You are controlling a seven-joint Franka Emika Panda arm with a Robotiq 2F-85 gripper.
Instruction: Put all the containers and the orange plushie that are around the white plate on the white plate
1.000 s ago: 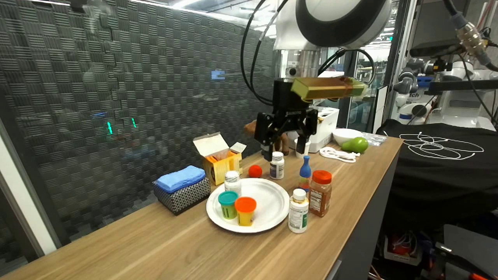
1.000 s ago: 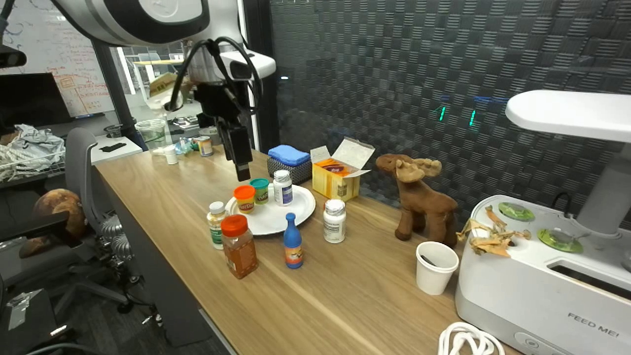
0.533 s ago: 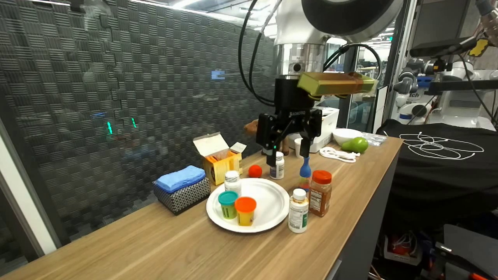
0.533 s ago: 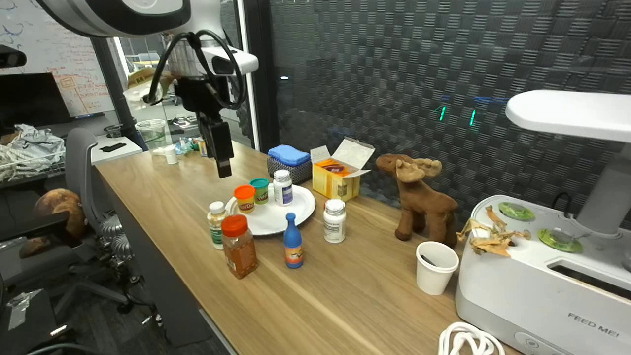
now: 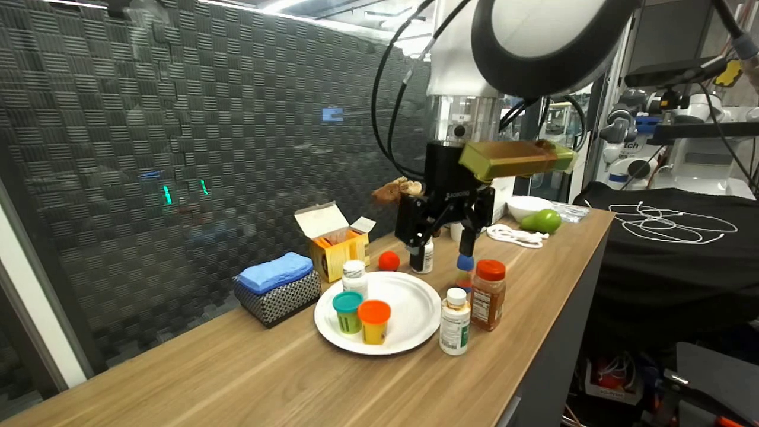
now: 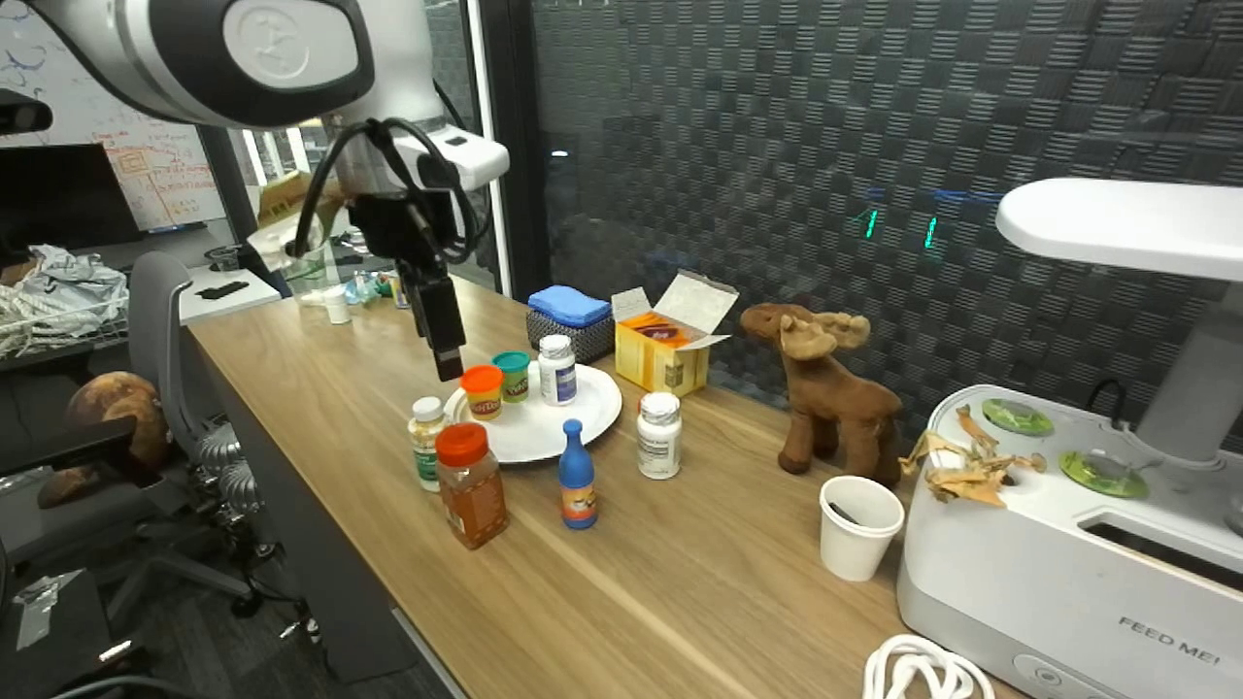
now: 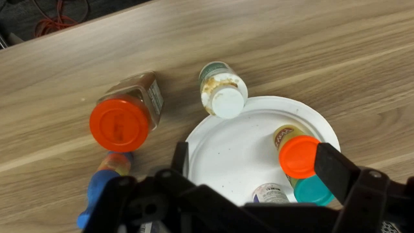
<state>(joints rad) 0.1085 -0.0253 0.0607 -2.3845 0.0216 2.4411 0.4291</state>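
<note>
Currently, I have the claw above the tabletop, its two fingers set wide apart. In an exterior view, the white plate occupies the center of the frame. Three upright containers stand on its left portion: a white bottle, a teal-lidded tub and an orange-lidded tub. The orange plushie rests on the tabletop, just beyond the plate's upper edge. A green-labelled bottle stands just beside the plate's right rim; a red-capped jar stands next to it, at upper right. In an exterior view, I locate a blue bottle below the plate and a second white bottle to the plate's right. An open yellow box stands near the center of that frame. In the wrist view, the finger at right covers part of the orange-lidded tub; I cannot judge the clearance from that angle.
</note>
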